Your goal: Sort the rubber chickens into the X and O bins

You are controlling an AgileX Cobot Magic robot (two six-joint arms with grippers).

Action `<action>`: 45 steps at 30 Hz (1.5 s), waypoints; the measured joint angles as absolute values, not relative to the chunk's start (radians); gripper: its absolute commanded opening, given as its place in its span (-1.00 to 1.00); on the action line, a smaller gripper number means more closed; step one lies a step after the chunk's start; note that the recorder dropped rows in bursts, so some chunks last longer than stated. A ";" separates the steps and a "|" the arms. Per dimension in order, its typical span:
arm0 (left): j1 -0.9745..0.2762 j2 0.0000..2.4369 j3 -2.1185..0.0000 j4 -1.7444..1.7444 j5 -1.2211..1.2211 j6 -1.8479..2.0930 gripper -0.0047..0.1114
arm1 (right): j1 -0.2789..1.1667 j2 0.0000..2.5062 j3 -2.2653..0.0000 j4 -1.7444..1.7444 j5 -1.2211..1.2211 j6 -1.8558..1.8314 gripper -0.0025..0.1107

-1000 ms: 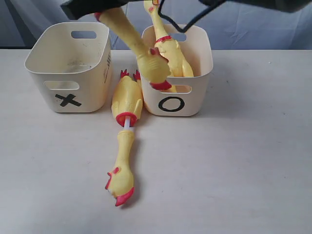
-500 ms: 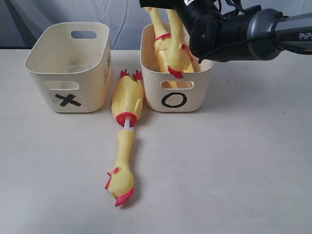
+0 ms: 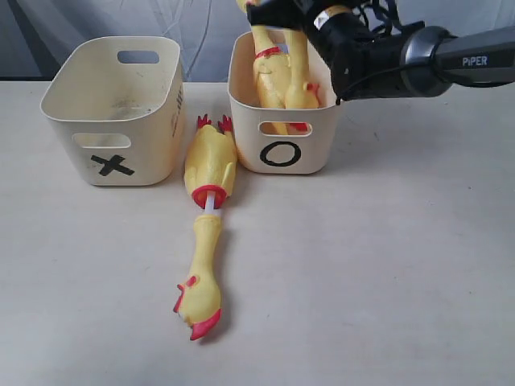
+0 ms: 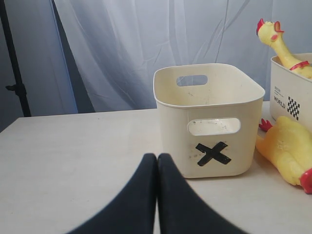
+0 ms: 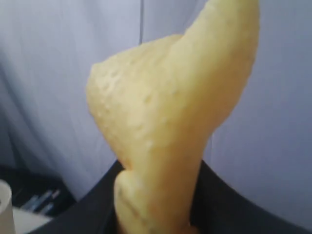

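The X bin (image 3: 113, 108) stands at the left and the O bin (image 3: 282, 153) to its right. One rubber chicken (image 3: 269, 76) stands in the O bin, its head (image 4: 278, 39) sticking out above the rim. A second rubber chicken (image 3: 304, 90) hangs head-down into the same bin; my right gripper (image 3: 286, 12) is shut on its upper end, whose yellow body (image 5: 170, 122) fills the right wrist view. The third chicken (image 3: 211, 161) lies on the table between the bins, its white neck tube (image 3: 208, 205) showing. My left gripper (image 4: 157, 157) is shut and empty, well above the table in front of the X bin (image 4: 209, 146).
The X bin holds nothing that I can see. A pale curtain hangs behind the table. The lying chicken's head (image 3: 197, 301) points toward the front of the table. The right arm (image 3: 418, 56) reaches in from the right above the O bin.
The right gripper swung the held chicken from in front of the O bin over the rim and lowered it head-first inside. The O bin shifted slightly left.
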State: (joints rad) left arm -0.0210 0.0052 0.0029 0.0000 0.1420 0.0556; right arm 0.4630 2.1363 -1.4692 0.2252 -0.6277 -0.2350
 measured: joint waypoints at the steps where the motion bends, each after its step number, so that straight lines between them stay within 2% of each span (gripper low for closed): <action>1: -0.021 0.005 0.003 0.000 0.142 0.056 -0.92 | 0.461 2.147 -1.469 0.227 -0.591 -0.235 -0.97; 3: -0.021 0.005 0.003 0.000 0.142 0.056 -0.92 | 0.459 2.159 -1.469 0.227 -0.497 -0.235 -0.96; 5: -0.021 0.005 0.003 0.000 0.142 0.056 -0.92 | 0.461 2.161 -1.469 0.222 -0.423 -0.237 -0.78; 7: -0.021 0.005 0.003 0.000 0.142 0.056 -0.92 | 0.462 2.156 -1.473 0.219 -0.349 -0.238 -0.44; 9: -0.021 0.005 0.003 0.000 0.142 0.056 -0.92 | 0.462 2.150 -1.474 0.219 -0.276 -0.238 0.00; 11: -0.021 0.005 0.003 0.000 0.142 0.056 -0.92 | 0.462 2.150 -1.474 0.219 -0.206 -0.238 0.27; 13: -0.021 0.005 0.003 0.000 0.142 0.056 -0.92 | 0.462 2.150 -1.474 0.219 -0.149 -0.238 0.22; 17: -0.021 0.005 0.003 0.000 0.142 0.056 -0.92 | 0.466 2.130 -1.474 0.219 -0.124 -0.238 -0.03; 19: -0.021 0.005 0.003 0.000 0.142 0.056 -0.92 | 0.475 2.095 -1.474 0.219 -0.135 -0.238 -0.06; 24: -0.021 0.005 0.003 0.000 0.142 0.056 -0.92 | 0.509 1.963 -1.474 0.214 -0.150 -0.238 0.03; 29: -0.021 0.005 0.003 0.000 0.142 0.056 -0.92 | 0.563 1.853 -1.484 0.174 -0.006 -0.252 0.08; 33: -0.021 0.005 0.003 0.000 0.142 0.056 -0.92 | 0.584 1.876 -1.484 0.133 0.060 -0.272 0.08; 42: -0.021 0.005 0.003 0.000 0.142 0.056 -0.92 | 0.530 1.929 -1.484 0.131 0.117 -0.259 0.08; 44: -0.021 0.005 0.003 0.000 0.142 0.056 -0.92 | 0.520 1.934 -1.484 0.128 0.126 -0.257 0.15; 45: -0.021 0.005 0.003 0.000 0.142 0.056 -0.92 | 0.516 1.936 -1.484 0.125 0.134 -0.257 0.26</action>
State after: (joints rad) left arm -0.0210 0.0052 0.0029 0.0000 0.1420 0.0556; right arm 0.5157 1.9361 -1.4839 0.1250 0.1345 -0.2568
